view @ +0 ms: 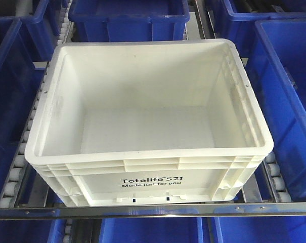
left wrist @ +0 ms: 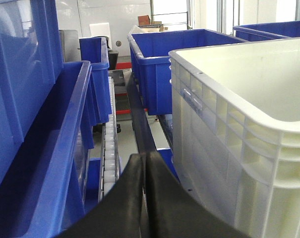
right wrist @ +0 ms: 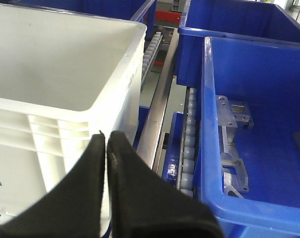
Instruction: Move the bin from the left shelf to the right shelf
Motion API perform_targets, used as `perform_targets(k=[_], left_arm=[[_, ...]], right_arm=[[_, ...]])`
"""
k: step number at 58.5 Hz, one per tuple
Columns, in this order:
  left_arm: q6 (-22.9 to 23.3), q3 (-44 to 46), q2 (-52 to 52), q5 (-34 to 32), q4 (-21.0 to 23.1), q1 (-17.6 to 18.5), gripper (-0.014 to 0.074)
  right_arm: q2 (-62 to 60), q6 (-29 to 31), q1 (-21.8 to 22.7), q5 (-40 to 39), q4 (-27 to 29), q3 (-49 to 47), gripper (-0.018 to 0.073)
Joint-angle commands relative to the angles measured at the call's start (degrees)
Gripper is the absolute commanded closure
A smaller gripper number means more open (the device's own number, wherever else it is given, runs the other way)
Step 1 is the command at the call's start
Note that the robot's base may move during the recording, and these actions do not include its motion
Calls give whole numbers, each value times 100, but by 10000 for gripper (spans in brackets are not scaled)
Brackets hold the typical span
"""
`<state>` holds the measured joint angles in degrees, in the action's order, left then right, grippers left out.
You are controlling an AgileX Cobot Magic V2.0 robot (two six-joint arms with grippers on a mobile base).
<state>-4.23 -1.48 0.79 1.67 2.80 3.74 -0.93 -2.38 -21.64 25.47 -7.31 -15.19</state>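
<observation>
White bin [view: 150,119] sits betw my tools, L tool [left wrist: 144,198] & R tool [right wrist: 106,188] both clenched, empty; can't tell which shelf.

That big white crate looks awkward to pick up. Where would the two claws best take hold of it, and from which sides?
Probably by the thick rolled rim of the white crate, one claw on each short side. The left claw and right claw already sit beside its side walls, both shut. The ribbed walls under the rim give a ledge to lift against; the smooth inside offers nothing.
</observation>
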Motion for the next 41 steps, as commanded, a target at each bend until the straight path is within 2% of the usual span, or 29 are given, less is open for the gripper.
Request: perform_targets(k=[1,23,27,35,41], left_arm=[[47,-112,79,-462,8,-7,603],[47,-112,79,-462,8,-7,603],[47,-112,79,-462,8,-7,603],[47,-112,79,-462,8,-7,603],[47,-112,79,-462,8,-7,603]], right_arm=[[-21,1,-4,-444,-88,-140,567],[-21,1,55,-451,-88,-140,567],[-21,1,289,-446,-88,-140,567],[-21,7,1162,-545,-112,-140,567],[-21,7,1654,-645,-112,-46,567]])
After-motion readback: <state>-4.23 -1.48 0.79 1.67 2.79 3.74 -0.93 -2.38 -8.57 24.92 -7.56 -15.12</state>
